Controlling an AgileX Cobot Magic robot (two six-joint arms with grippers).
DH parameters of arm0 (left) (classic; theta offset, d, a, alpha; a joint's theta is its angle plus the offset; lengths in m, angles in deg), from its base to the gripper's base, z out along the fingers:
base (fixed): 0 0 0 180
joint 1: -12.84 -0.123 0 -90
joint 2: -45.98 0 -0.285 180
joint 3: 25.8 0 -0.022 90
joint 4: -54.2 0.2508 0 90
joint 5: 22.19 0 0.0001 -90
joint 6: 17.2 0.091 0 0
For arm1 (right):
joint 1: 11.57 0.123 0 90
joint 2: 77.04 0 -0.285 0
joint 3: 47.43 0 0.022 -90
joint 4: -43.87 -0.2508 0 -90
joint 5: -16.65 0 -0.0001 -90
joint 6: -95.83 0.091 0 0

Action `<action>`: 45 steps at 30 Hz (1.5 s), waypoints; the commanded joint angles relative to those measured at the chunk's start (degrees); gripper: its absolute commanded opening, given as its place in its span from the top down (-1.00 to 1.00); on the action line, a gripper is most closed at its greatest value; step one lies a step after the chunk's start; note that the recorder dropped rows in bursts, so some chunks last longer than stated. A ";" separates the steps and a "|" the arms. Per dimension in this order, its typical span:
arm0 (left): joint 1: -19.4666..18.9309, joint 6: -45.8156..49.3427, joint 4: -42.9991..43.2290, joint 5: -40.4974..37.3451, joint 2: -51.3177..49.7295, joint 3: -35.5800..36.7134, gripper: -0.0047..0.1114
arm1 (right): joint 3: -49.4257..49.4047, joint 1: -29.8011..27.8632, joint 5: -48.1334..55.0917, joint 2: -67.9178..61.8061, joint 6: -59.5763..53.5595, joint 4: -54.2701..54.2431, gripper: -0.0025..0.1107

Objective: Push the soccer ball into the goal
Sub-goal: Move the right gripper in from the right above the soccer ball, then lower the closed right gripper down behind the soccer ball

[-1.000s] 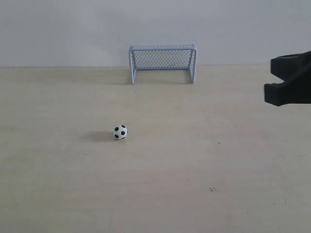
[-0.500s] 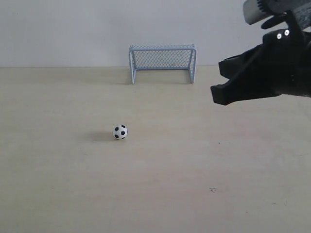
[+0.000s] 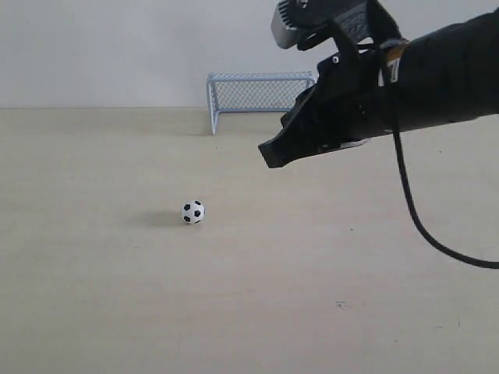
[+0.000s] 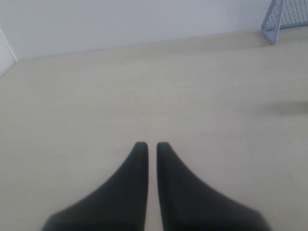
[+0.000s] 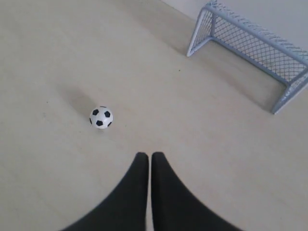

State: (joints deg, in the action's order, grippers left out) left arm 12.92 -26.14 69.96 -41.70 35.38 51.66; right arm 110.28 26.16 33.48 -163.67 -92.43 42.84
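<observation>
One ball, one goal, two grippers, one table. The ball sits on the bare tabletop left of centre in the exterior frame; white with black patches, faint shadow to its left. The goal stands upright at the table's far edge, upper centre of frame, against the wall; mouth faces the camera; its right post is hidden behind the arm. Ball well apart from goal, in front of it and slightly left of its left post. The right gripper reaches in from the upper right of the frame, black, tip pointing down-left; it is right of the ball and higher, not touching it. One black cable loops down at right. Right wrist view: two fingers clenched together, nothing between them; ball ahead of the tips, apart; goal farther off. The left gripper shows only in its wrist view: two fingers all but together, thin slit, empty, over bare table; one goal corner visible.
</observation>
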 commanded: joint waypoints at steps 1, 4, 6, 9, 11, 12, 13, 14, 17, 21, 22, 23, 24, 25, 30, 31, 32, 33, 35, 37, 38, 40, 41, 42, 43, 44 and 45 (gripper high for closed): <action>0.45 -0.53 0.01 0.18 -0.32 -0.24 0.81 | 5.03 0.22 6.51 -4.86 -1.60 0.14 0.96; 0.45 -0.53 0.01 0.18 -0.32 -0.24 0.81 | 9.28 0.22 11.37 -8.27 -1.78 -1.07 0.96; 0.45 -0.53 0.01 0.18 -0.32 -0.24 0.81 | 11.52 0.22 13.48 -10.05 -3.49 -2.39 0.96; 0.45 -0.53 0.01 0.18 -0.32 -0.24 0.81 | 15.49 0.22 15.79 -13.26 -7.69 -7.99 0.96; 0.45 -0.53 0.01 0.18 -0.32 -0.24 0.81 | 17.70 0.22 17.54 -15.09 -10.71 -11.86 0.96; 0.45 -0.53 0.01 0.18 -0.32 -0.24 0.81 | 18.58 0.22 18.29 -15.82 -11.79 -12.97 0.96; 0.45 -0.53 0.01 0.18 -0.32 -0.24 0.81 | 19.53 0.53 18.96 -16.59 -12.25 -13.68 0.96; 0.45 -0.53 0.01 0.18 -0.32 -0.24 0.81 | 20.55 0.77 19.71 -17.34 -12.51 -13.68 0.96; 0.45 -0.53 0.01 0.18 -0.32 -0.24 0.81 | 23.38 1.65 21.41 -19.61 -13.00 -13.81 0.96; 0.45 -0.53 0.01 0.18 -0.32 -0.24 0.81 | 27.65 3.38 24.63 -22.92 -13.17 -14.04 0.96; 0.45 -0.53 0.01 0.18 -0.32 -0.24 0.81 | 28.63 3.53 25.13 -23.81 -13.27 -14.19 0.96; 0.45 -0.53 0.01 0.18 -0.32 -0.24 0.81 | 29.54 3.97 25.99 -24.57 -13.27 -14.23 0.96; 0.45 -0.53 0.01 0.18 -0.32 -0.24 0.81 | 30.46 4.09 26.61 -25.37 -13.39 -14.23 0.96; 0.45 -0.53 0.01 0.18 -0.32 -0.24 0.81 | 31.20 4.19 27.38 -25.97 -13.39 -14.54 0.96; 0.45 -0.53 0.01 0.18 -0.32 -0.24 0.81 | 35.51 4.25 32.71 -29.74 -13.39 -15.09 0.96; 0.45 -0.53 0.01 0.18 -0.32 -0.24 0.81 | 36.38 4.25 33.47 -30.22 -13.39 -15.09 0.96; 0.45 -0.53 0.01 0.18 -0.32 -0.24 0.81 | 37.29 4.25 34.50 -31.03 -13.39 -15.34 0.96; 0.45 -0.53 0.01 0.18 -0.32 -0.24 0.81 | 38.22 4.25 35.14 -31.57 -13.39 -15.34 0.96; 0.45 -0.53 0.01 0.18 -0.32 -0.24 0.81 | 40.21 4.25 36.67 -32.81 -13.39 -15.76 0.96; 0.45 -0.53 0.01 0.18 -0.32 -0.24 0.81 | 42.04 4.25 37.91 -33.96 -13.39 -16.26 0.96; 0.45 -0.53 0.01 0.18 -0.32 -0.24 0.81 | 42.90 4.25 38.22 -34.52 -13.39 -16.35 0.96; 0.45 -0.53 0.01 0.18 -0.32 -0.24 0.81 | 44.46 4.49 38.78 -35.24 -13.39 -16.41 0.96; 0.45 -0.53 0.01 0.18 -0.32 -0.24 0.81 | 45.29 4.76 39.21 -35.76 -13.39 -16.41 0.96; 0.45 -0.53 0.01 0.18 -0.32 -0.24 0.81 | 46.13 4.92 39.51 -36.13 -13.39 -16.52 0.96; 0.45 -0.53 0.01 0.18 -0.32 -0.24 0.81 | 47.09 5.15 39.99 -36.70 -13.39 -16.41 0.96; 0.45 -0.53 0.01 0.18 -0.32 -0.24 0.81 | 48.05 5.43 40.67 -37.32 -13.39 -16.41 0.96; 0.45 -0.53 0.01 0.18 -0.32 -0.24 0.81 | 48.85 5.67 41.17 -37.99 -13.39 -16.51 0.96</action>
State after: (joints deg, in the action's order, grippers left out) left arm 12.92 -26.14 69.96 -41.70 35.38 51.66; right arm 156.77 31.11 72.87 -200.34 -105.11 26.66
